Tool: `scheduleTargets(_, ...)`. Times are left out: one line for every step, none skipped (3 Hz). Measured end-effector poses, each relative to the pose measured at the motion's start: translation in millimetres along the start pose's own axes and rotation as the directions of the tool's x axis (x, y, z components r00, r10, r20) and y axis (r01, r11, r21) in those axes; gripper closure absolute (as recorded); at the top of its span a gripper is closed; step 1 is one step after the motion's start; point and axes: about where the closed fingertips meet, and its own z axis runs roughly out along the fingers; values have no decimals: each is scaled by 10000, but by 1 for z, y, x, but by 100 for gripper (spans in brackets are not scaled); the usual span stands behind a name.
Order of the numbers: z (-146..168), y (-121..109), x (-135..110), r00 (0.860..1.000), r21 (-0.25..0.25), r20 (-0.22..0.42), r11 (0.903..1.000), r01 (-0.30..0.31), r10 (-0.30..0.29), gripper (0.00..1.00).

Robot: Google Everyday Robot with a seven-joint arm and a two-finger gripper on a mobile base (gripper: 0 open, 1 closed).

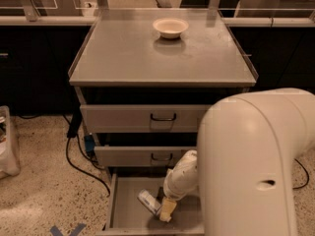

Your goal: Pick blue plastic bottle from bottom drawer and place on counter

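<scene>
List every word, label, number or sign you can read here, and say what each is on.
No text can be read anywhere.
The blue plastic bottle, in the bottom drawer next to the hand: any label is too blurred to read.
The blue cross mark on the floor: a sign without letters.

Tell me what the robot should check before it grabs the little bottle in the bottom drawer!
1. Is the bottom drawer pulled open? Ok.
2. Is the blue plastic bottle in plain sight? Ok, it lies on the drawer floor.
3. Is the gripper down inside the drawer, right beside the bottle? Ok.
4. Does the gripper have hold of the bottle? Cannot tell.
5. Does the counter have room in front of the white bowl? Ok.
</scene>
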Motion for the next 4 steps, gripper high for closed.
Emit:
scheduleTargets(3, 0, -7, 9993, -18, -45, 9993, -370, 370, 0)
scheduleTargets(14, -3, -8, 9987, 2, 60, 9988, -500, 500, 0)
scheduleTargets(36, -8, -15, 9946, -5, 631, 9966, -820, 819, 0)
scheduleTargets(55, -22, -24, 9892, 144, 1058, 9946, -1030, 1009, 0)
